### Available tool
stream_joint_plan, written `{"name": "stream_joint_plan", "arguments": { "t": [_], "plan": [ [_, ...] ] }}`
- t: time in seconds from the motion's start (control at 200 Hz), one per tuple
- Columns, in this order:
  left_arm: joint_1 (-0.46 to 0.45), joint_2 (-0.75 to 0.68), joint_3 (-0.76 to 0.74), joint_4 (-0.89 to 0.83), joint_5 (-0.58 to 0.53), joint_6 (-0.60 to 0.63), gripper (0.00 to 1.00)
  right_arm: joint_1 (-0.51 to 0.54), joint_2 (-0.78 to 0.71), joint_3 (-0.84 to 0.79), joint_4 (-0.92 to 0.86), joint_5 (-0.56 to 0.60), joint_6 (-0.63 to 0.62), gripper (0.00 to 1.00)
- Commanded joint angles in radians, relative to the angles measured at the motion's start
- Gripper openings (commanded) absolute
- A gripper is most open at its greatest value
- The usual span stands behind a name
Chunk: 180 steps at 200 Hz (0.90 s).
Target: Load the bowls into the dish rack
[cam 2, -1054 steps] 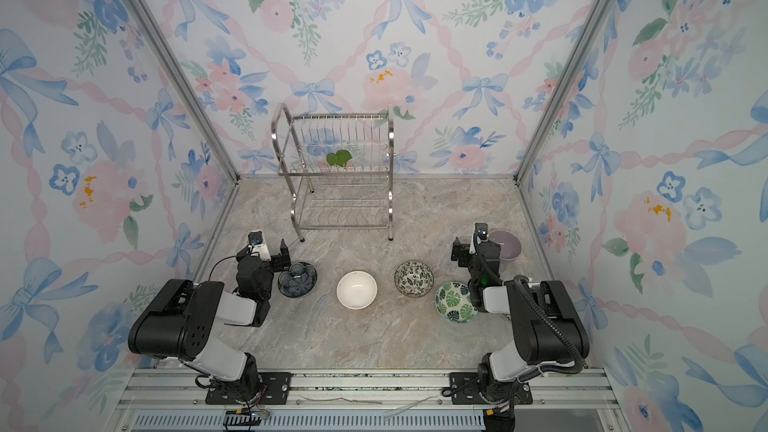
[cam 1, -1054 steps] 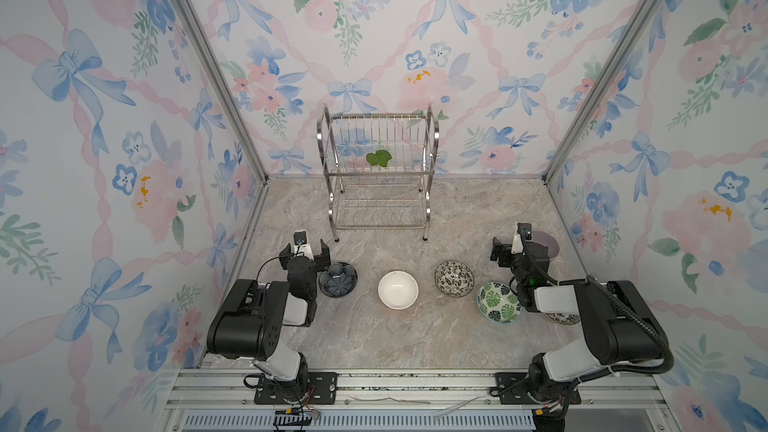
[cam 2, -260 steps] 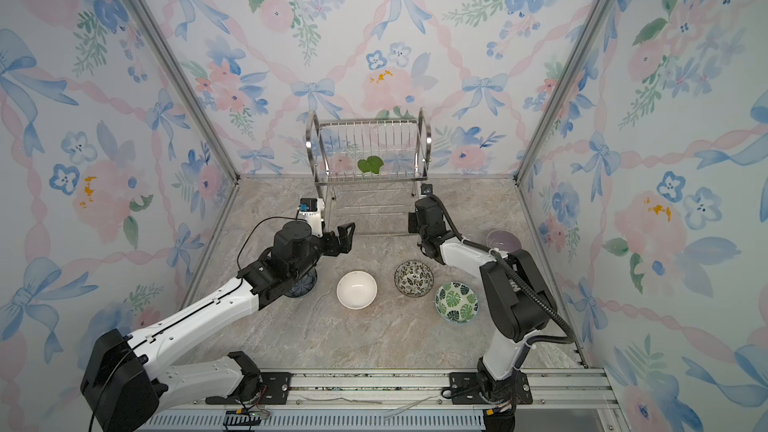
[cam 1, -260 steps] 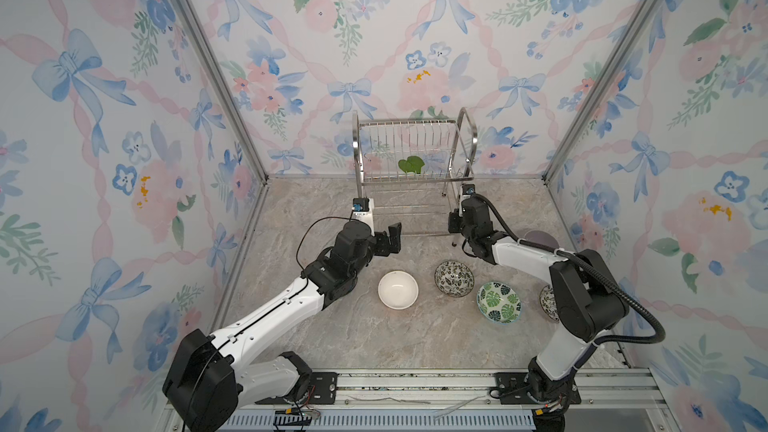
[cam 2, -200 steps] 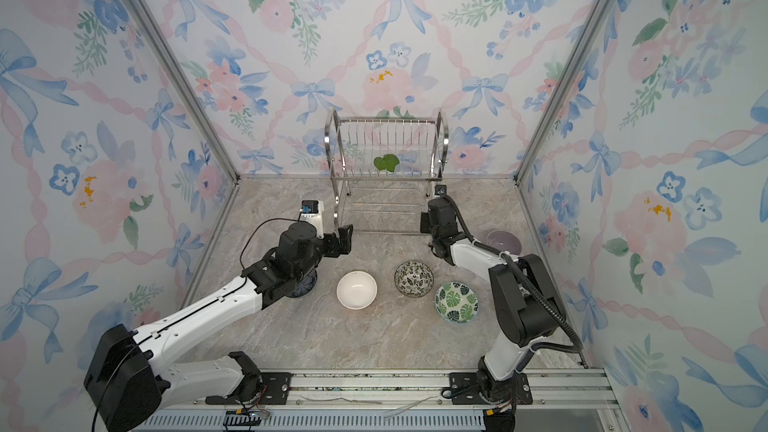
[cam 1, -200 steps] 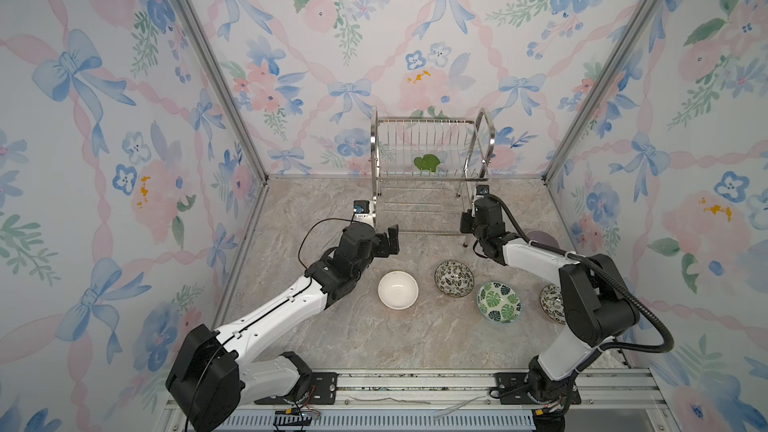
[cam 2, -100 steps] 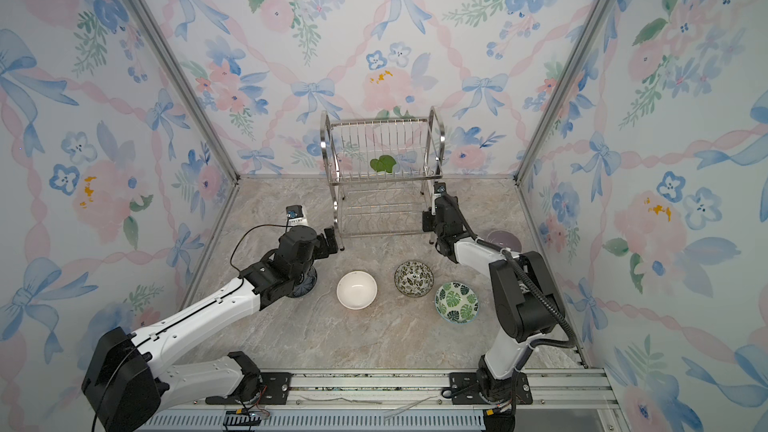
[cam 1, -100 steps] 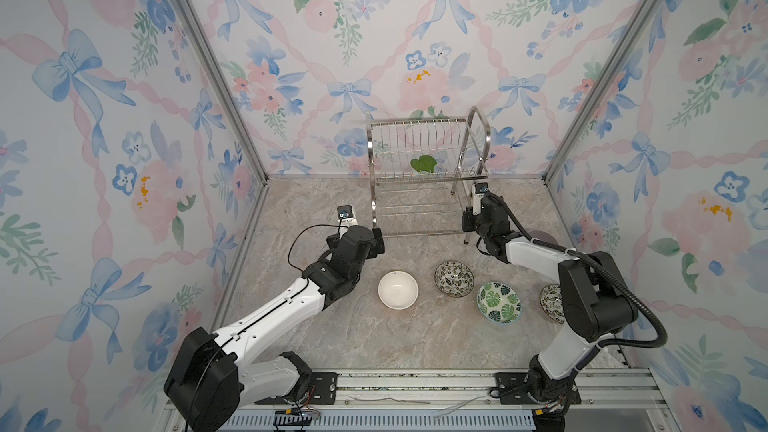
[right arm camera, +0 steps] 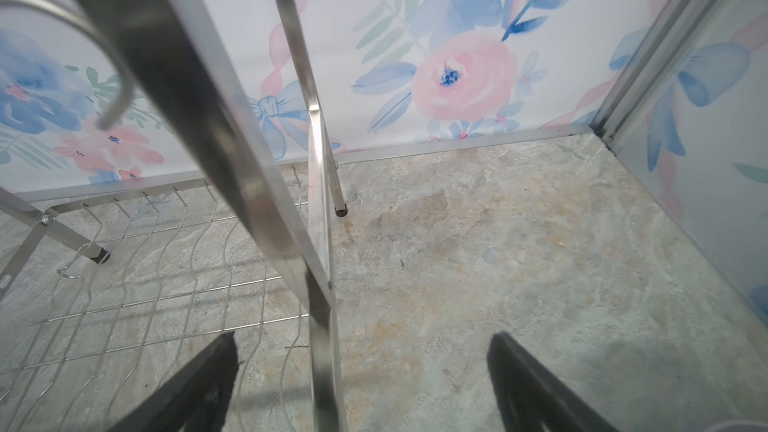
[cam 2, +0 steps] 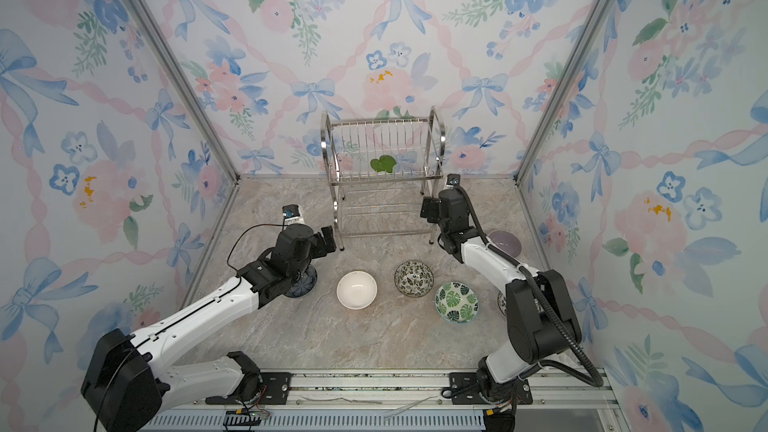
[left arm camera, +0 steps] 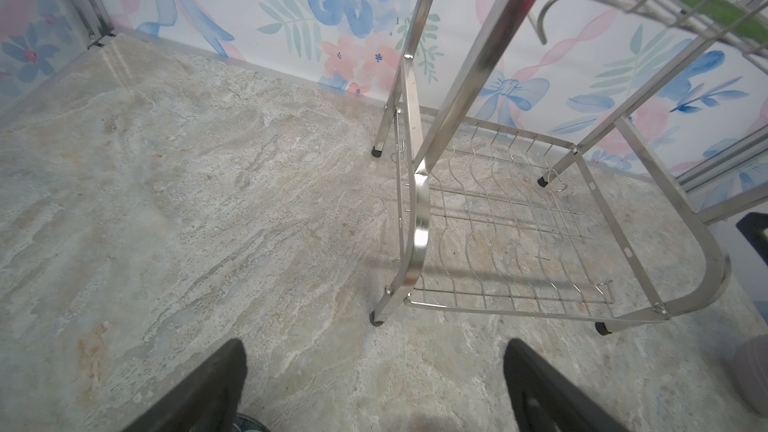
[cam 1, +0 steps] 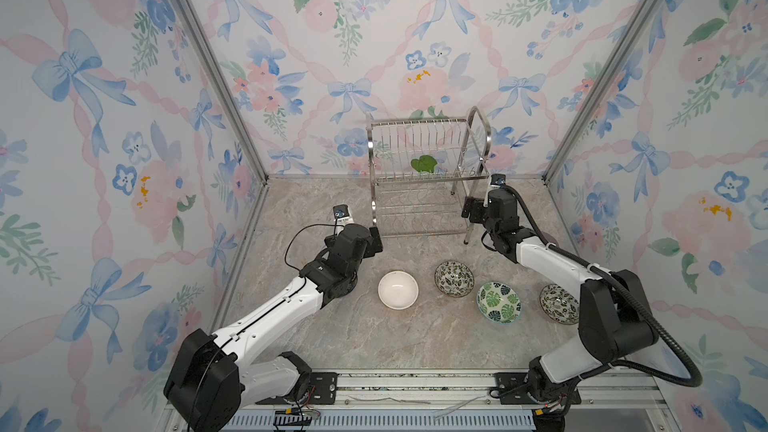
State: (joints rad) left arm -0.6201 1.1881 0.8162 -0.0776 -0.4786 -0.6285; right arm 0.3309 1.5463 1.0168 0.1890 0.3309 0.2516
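Shiny dish rack (cam 1: 428, 179) upright at back; bowls (cam 1: 397, 289) upright nearer, outside it.

Dish rack (cam 1: 428, 179) shiny metal wire; tabletop (cam 1: 415, 342) matt stone-look.

dish rack (left arm camera: 419, 243): upright on marble table (left arm camera: 166, 201) | jaws: spread, front leg just ahead

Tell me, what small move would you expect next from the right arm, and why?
Probably draw the right pincer back from the dish rack: it stands open astride a front leg, holding nothing, while the black-and-white bowl and others wait on the table.
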Motion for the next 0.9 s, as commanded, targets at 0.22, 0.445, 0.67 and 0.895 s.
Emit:
{"name": "stream_joint_plan", "arguments": {
  "t": [0.22, 0.445, 0.67, 0.895],
  "plan": [
    [0.002, -0.017, -0.003, 0.003, 0.179, 0.041, 0.98, -0.039, -0.174, -0.109, -0.201, -0.292, 0.190, 0.97],
    [-0.021, -0.012, -0.007, 0.069, 0.387, 0.064, 0.98, 0.058, -0.237, -0.145, -0.314, -0.267, 0.177, 0.96],
    [-0.020, -0.111, -0.188, 0.285, 0.444, 0.017, 0.98, 0.330, -0.235, -0.174, -0.443, 0.026, 0.077, 0.96],
    [-0.020, -0.086, -0.171, 0.263, 0.485, 0.024, 0.98, 0.486, -0.141, -0.180, -0.489, 0.097, 0.101, 0.98]
  ]
}}
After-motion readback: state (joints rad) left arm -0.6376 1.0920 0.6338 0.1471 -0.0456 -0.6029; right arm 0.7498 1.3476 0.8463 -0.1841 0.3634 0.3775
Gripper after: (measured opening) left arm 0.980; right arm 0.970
